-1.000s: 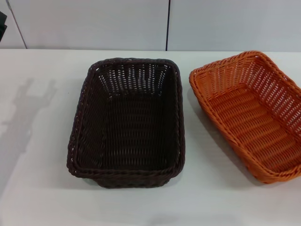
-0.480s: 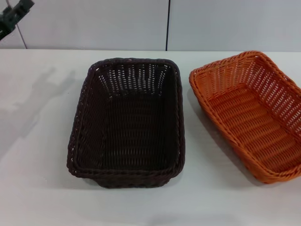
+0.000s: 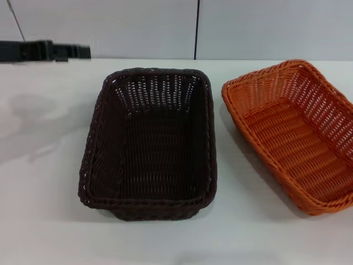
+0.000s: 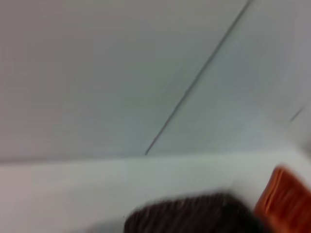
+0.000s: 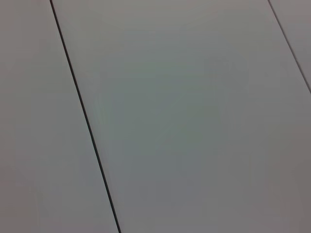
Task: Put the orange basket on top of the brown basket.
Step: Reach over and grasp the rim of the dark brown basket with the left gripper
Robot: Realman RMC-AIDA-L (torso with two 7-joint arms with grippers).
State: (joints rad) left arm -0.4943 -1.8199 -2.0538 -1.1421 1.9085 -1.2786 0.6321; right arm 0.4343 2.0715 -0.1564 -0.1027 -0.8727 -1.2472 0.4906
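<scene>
The brown basket (image 3: 149,143) stands empty in the middle of the white table (image 3: 44,193). The orange basket (image 3: 298,138) stands empty to its right, turned at an angle and a small gap apart from it. My left gripper (image 3: 83,52) shows as a dark, blurred bar at the far left, level with the table's back edge, above the table and well left of the brown basket. The left wrist view shows a rim of the brown basket (image 4: 194,216) and a corner of the orange basket (image 4: 286,199). My right gripper is out of view.
A pale panelled wall (image 3: 110,27) with a dark vertical seam runs behind the table. The right wrist view shows only wall panels (image 5: 184,121). The left arm's shadow (image 3: 38,127) lies on the table left of the brown basket.
My left arm has swung in from the top left corner and now reaches level towards the right. Its shadow on the table has shifted. Both baskets have stayed put.
</scene>
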